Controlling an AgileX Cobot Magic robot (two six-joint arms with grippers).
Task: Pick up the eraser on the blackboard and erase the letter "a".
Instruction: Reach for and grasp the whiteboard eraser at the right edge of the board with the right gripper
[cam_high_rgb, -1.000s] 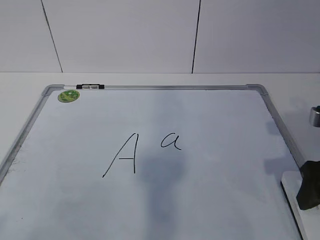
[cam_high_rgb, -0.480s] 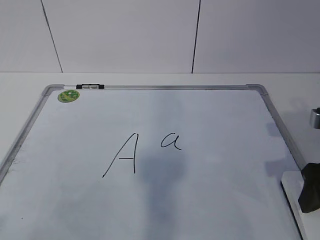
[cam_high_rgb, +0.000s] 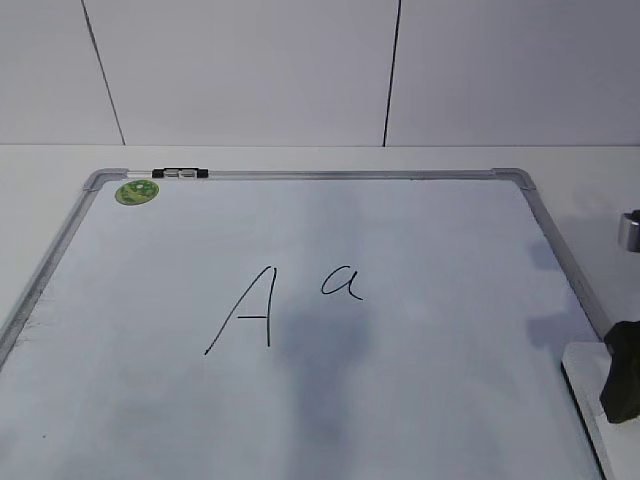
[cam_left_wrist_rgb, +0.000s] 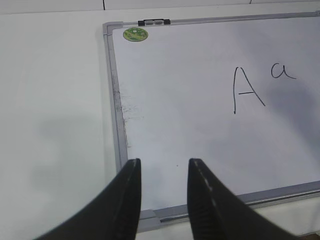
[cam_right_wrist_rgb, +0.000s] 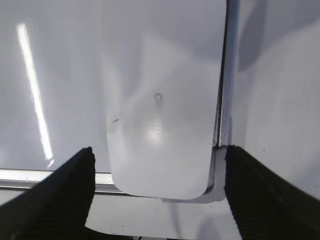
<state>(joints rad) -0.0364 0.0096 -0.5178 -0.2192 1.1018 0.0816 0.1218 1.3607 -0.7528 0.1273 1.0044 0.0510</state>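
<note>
The eraser (cam_right_wrist_rgb: 159, 110) sits at the board's (cam_high_rgb: 420, 420) corner around 4 o'clock in the exterior view, lying against the metal frame, and the right gripper (cam_right_wrist_rgb: 159, 172) hangs right over it with both fingers (cam_right_wrist_rgb: 60, 195) spread wide on either side, not touching it as far as I can see. The little "a" (cam_high_rgb: 342, 283) is near the middle of the board, just at 2 o'clock from the big "A" (cam_high_rgb: 245, 310). The left gripper (cam_left_wrist_rgb: 164, 192) hovers over the near left corner of the board, its fingers apart with nothing between them.
</note>
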